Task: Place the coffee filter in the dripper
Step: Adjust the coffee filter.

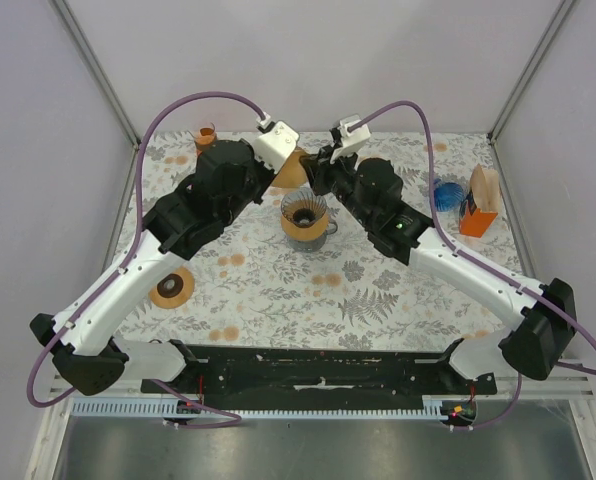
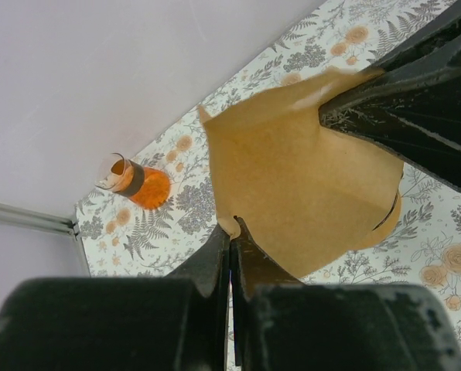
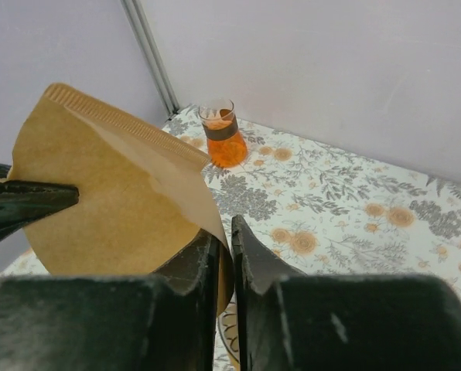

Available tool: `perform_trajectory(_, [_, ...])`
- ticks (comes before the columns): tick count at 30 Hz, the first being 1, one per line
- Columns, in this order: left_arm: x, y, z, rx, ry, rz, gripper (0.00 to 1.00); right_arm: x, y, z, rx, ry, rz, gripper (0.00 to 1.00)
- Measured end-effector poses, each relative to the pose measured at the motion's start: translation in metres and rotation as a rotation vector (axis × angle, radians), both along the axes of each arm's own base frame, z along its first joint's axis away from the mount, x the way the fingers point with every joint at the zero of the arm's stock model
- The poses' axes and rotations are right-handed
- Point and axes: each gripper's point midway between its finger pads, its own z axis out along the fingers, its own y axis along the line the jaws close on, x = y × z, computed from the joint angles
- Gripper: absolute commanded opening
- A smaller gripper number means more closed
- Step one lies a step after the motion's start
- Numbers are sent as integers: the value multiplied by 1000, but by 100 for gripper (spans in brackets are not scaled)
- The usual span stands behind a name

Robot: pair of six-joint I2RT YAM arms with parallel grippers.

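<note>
A brown paper coffee filter (image 1: 292, 171) hangs in the air at the back of the table, held between both grippers. My left gripper (image 1: 283, 166) is shut on one corner of the filter (image 2: 308, 178), its tips (image 2: 232, 229) pinching the paper edge. From the other side my right gripper (image 1: 314, 170) is shut on the filter (image 3: 114, 201), with paper passing between its tips (image 3: 224, 232). The dripper (image 1: 305, 219), brown with a dark inside, stands on the floral cloth just in front of and below the filter. A sliver of its rim (image 3: 232, 334) shows under the right jaws.
An orange glass (image 1: 205, 136) stands at the back left corner. A round brown disc (image 1: 172, 288) lies on the left. At the right sit a blue ribbed object (image 1: 446, 194) and an orange box (image 1: 481, 204). Metal frame posts and purple walls enclose the table.
</note>
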Motion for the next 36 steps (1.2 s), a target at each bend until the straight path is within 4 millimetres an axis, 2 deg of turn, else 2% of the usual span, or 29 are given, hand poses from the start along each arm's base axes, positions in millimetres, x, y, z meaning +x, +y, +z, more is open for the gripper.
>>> perform_trajectory(2, [0, -1, 0, 1, 1, -5, 2, -2, 3, 1, -3, -7, 26, 34])
perform_trajectory(6, [-4, -6, -4, 3, 21, -41, 2, -6, 10, 1, -15, -20, 76, 46])
perform_trajectory(12, [-10, -13, -10, 3, 50, -96, 2, -2, 29, -4, -40, -27, 150, 56])
perform_trajectory(15, [-12, -16, -11, 2, 58, -114, 2, 0, 36, -9, -55, -25, 175, 57])
perform_trajectory(18, [-13, -18, -11, -3, 60, -127, 2, 1, 40, -8, -69, -37, 189, 45])
perform_trajectory(23, [-13, -18, -10, -4, 61, -131, 2, 1, 39, -4, -92, -63, 192, 13])
perform_trajectory(26, [-12, -16, -10, 1, 57, -119, 2, 4, 36, -7, -109, -59, 179, 0])
perform_trajectory(30, [-10, -12, -10, 11, 50, -97, 2, 11, 26, -8, -115, -46, 154, 0])
perform_trajectory(36, [-8, -11, -9, 28, 40, -94, 2, 9, 22, -10, -131, -26, 149, 0])
